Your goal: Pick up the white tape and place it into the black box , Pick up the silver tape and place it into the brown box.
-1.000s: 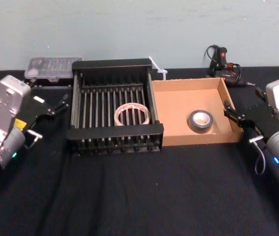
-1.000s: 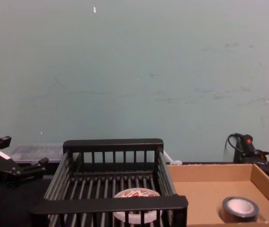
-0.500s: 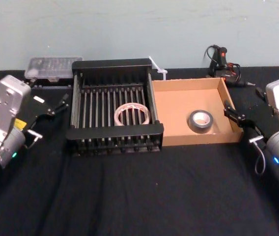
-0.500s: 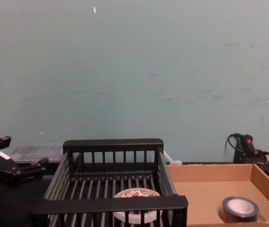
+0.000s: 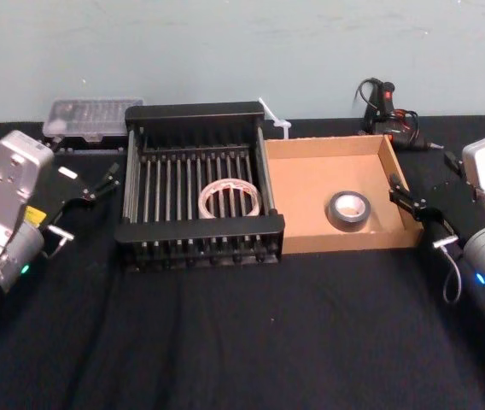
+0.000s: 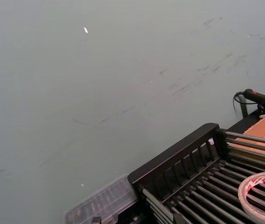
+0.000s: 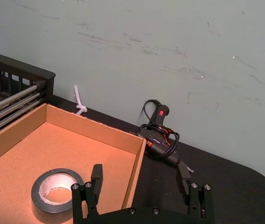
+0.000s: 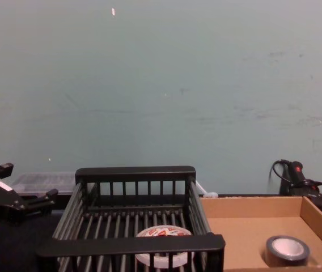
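The white tape [image 5: 230, 198] [image 8: 162, 231] [image 6: 263, 196], with red marks on its face, lies flat on the bars inside the black box [image 5: 200, 229] [image 8: 135, 245] [image 6: 174, 156]. Inside the brown box [image 5: 311, 179] [image 7: 90, 128] [image 8: 246, 207] the silver tape [image 5: 348, 210] [image 7: 53, 196] [image 8: 287, 250] lies flat on the cardboard floor. My left gripper [image 5: 84, 207] [image 8: 22, 182] hovers left of the black box, open and empty. Just outside the brown box's right wall, my right gripper [image 5: 422, 220] [image 7: 140, 173] stands open with nothing between its fingers.
A clear plastic case [image 5: 93, 115] [image 6: 104, 203] sits behind the black box at the back left. A glue gun with coiled cable [image 5: 388, 107] [image 7: 158, 135] lies behind the brown box. A white zip tie [image 5: 275, 120] [image 7: 79, 100] rests behind the brown box's back left corner. The front of the black cloth is open.
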